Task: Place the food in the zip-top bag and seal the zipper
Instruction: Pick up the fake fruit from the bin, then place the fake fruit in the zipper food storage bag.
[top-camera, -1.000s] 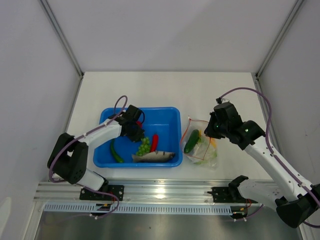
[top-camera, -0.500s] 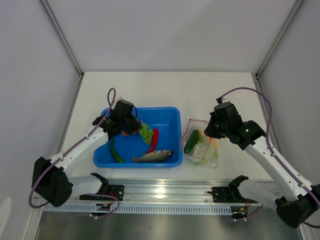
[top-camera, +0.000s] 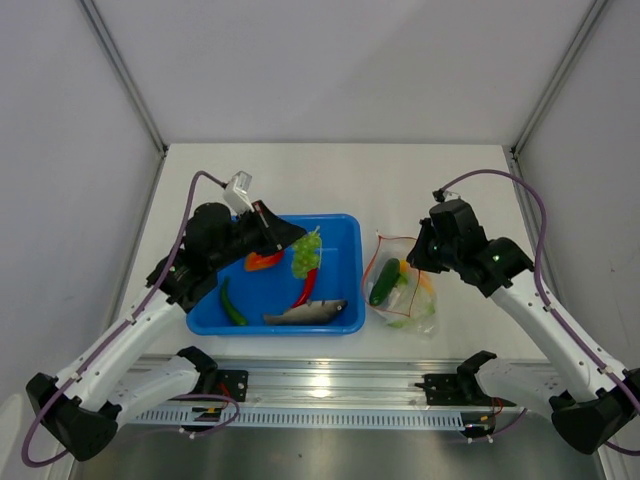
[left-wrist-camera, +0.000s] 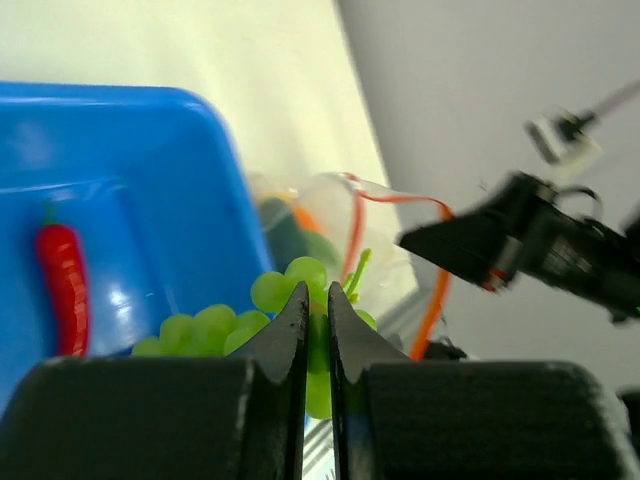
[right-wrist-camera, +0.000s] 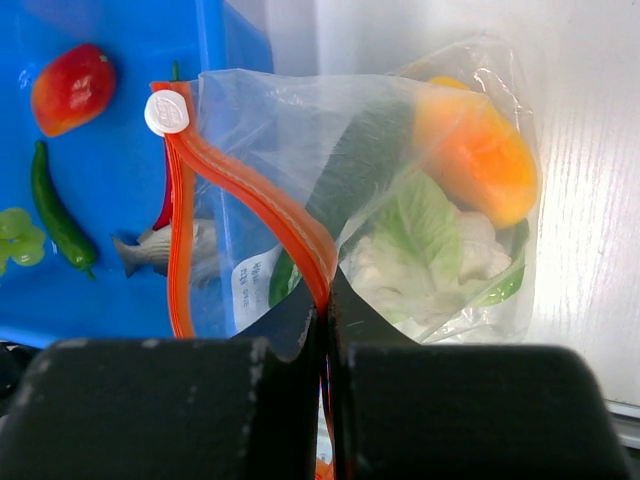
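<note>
My left gripper (top-camera: 300, 240) (left-wrist-camera: 316, 300) is shut on the green grapes (top-camera: 305, 256) (left-wrist-camera: 285, 290), which hang above the blue tray. My right gripper (top-camera: 418, 262) (right-wrist-camera: 326, 300) is shut on the orange zipper (right-wrist-camera: 250, 190) of the zip-top bag (top-camera: 402, 298), holding its mouth up and open toward the tray. Inside the bag lie a cucumber (top-camera: 383, 283), a mango (right-wrist-camera: 475, 160) and a cauliflower (right-wrist-camera: 420, 250). A red-and-orange mango, red chili (top-camera: 303, 294), grey fish (top-camera: 305, 312) and green pepper (top-camera: 232, 303) lie in the tray.
The blue tray (top-camera: 342, 220) sits left of the bag on the white table. Grey walls close in on both sides and the back. An aluminium rail (top-camera: 330, 380) runs along the near edge.
My left arm has lifted the grapes out of the tray bottom and carried them up and to the right. The chili and fish shifted slightly. The right arm has held still.
</note>
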